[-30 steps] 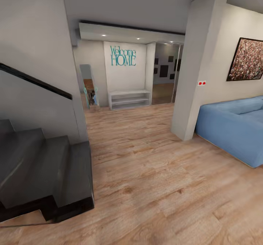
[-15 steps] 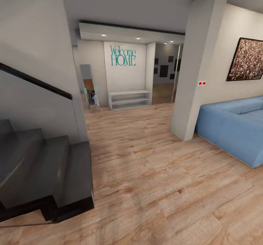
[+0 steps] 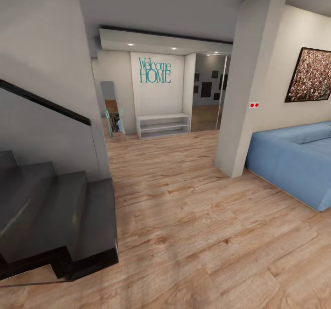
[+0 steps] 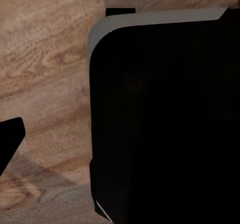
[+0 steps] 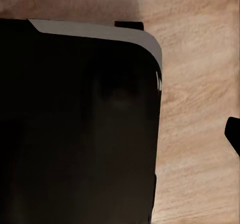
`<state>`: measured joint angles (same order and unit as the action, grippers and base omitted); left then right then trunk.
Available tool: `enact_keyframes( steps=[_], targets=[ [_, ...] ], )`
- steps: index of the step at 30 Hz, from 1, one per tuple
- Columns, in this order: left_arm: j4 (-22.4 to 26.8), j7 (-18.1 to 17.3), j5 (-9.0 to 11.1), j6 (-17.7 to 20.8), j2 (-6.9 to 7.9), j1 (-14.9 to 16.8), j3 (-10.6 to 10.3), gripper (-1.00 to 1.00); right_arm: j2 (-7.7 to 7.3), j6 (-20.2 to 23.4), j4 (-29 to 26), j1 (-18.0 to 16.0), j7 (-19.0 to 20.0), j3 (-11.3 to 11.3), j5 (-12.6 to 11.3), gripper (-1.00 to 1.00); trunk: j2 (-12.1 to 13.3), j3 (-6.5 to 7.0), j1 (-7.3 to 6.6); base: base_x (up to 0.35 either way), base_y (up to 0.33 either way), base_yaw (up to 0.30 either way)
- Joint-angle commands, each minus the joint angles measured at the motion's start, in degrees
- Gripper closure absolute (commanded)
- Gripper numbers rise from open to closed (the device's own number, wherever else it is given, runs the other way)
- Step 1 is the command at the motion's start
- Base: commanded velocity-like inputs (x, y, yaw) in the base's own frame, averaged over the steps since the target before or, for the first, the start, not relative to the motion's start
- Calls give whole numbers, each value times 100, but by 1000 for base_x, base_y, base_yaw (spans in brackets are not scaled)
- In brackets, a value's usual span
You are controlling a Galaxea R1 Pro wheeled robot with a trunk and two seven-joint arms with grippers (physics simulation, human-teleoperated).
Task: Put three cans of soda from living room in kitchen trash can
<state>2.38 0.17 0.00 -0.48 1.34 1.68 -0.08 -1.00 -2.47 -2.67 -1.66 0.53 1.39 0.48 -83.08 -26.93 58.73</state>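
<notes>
Looking from the head camera, the scene was a hallway opening onto the living room (image 3: 294, 129). A wood-plank floor (image 3: 193, 226) ran from the near edge to a far white wall carrying teal "Welcome HOME" lettering (image 3: 155, 71). Under the lettering stood a low white shelf unit (image 3: 163, 124), and just beside it a narrow mirror (image 3: 112, 111) leaned against the wall. Dark stairs (image 3: 50, 217) with a black handrail (image 3: 43, 102) rose at the near left edge of the floor. A white pillar (image 3: 250, 79) stood between the hallway and a blue sofa (image 3: 294, 162), whose end touched the floor at the right edge. A framed speckled picture (image 3: 310, 75) hung on the wall above the sofa. No soda can or bin lay among these things.

In the left wrist view, a large black body with a grey rounded rim (image 4: 165, 119) hung over the plank floor (image 4: 45, 79); whether the left claw was spread or pressed together cannot be told.

In the right wrist view, a matching black body with a grey rim (image 5: 80, 124) covered the floor (image 5: 200, 84); the right claw's state likewise cannot be told.
</notes>
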Motion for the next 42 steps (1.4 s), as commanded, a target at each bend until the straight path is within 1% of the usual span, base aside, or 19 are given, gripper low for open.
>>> enact_keyframes(
  steps=[1, 3, 4, 7, 8, 9, 12, 13, 16, 19, 22, 23, 24, 26, 30, 31, 33, 37, 42],
  targets=[
    [33, 3, 3, -33, 9, 12, 1, -100, -2, -33, -33, -20, 33, 10, -2, -100, 0, 0, 0, 0, 0, 0],
    [98, 5, 5, -98, 14, 20, 5, -100, -3, -97, -98, -32, 94, 17, -3, -100, 0, 0, 0, 0, 0, 0],
    [1818, 6, 6, -166, 16, 21, 9, -100, -4, -477, -1700, -36, 128, 19, -1, -100, 0, 0, 0, 0, 0, 0],
    [2317, 8, 7, -107, 17, 21, 19, -100, -8, -485, -2163, -45, 223, 25, 2, -100, 0, 0, 0, 0, 0, 0],
    [2687, 8, 8, -46, 13, 15, 25, -100, -7, -479, -2486, -48, 263, 36, 3, -100, 0, 0, 0, 0, 0, 0],
    [3356, 6, 8, 51, 13, 0, 25, -100, -11, -463, -2973, -51, 297, 69, 4, -100, 0, 0, 0, 0, 0, 0],
    [4181, 3, 36, 136, 19, -24, 28, -100, -13, -401, -3572, -53, 319, 92, 9, -100, 0, 0, 0, 0, 0, 0],
    [4629, 2, 82, 199, 21, -31, 32, -100, -15, -346, -3920, -51, 324, 99, 11, -100, 0, 0, 0, 0, 0, 0],
    [5415, 1, 189, 374, 22, -38, 67, -100, -23, -233, -4605, -42, 331, 107, 12, -100, 0, 0, 0, 0, 0, 0],
    [6745, 2, 286, 774, 3, -61, 89, -100, -61, 22, -5841, -7, 339, 107, 10, -100, 0, 0, 0, 0, 0, 0],
    [7486, -2, 310, 1038, -3, -63, 88, -100, -80, 227, -6614, 9, 341, 107, 7, -100, 0, 0, 0, 0, 0, 0],
    [7695, -3, 315, 1095, -3, -63, 90, -100, -86, 399, -7143, 16, 341, 107, 6, -100, 0, 0, 0, 0, 0, 0],
    [8036, -5, 322, 1161, -3, -63, 92, -100, -88, 489, -7411, 20, 342, 107, 4, -100, 0, 0, 0, 0, 0, 0],
    [8351, -17, 328, 1199, 5, -67, 94, -100, -89, 690, -8093, 47, 347, 109, -2, -100, 0, 0, 0, 0, 0, 0],
    [8501, -26, 329, 1098, 18, -69, 98, -100, -93, 789, -8441, 95, 390, 92, -32, -100, 0, 0, 0, 0, 0, 0],
    [8522, -27, 325, 1012, 21, -71, 99, -100, -96, 807, -8498, 107, 431, 83, -47, -100, 0, 0, 0, 0, 0, 0],
    [8417, -31, 312, 580, 31, -82, 106, -100, -98, 764, -8409, 138, 596, 57, -66, -100, 0, 0, 0, 0, 0, 0],
    [8006, -33, 304, -27, 37, -96, 104, -100, -85, 387, -8278, 266, 719, 43, -81, -100, 0, 0, 0, 0, 0, 0],
    [7402, -36, 294, -569, 36, -95, 94, -100, -35, -279, -8316, 763, 711, 57, -80, -100, 0, 0, 0, 0, 0, 0]
  ],
)
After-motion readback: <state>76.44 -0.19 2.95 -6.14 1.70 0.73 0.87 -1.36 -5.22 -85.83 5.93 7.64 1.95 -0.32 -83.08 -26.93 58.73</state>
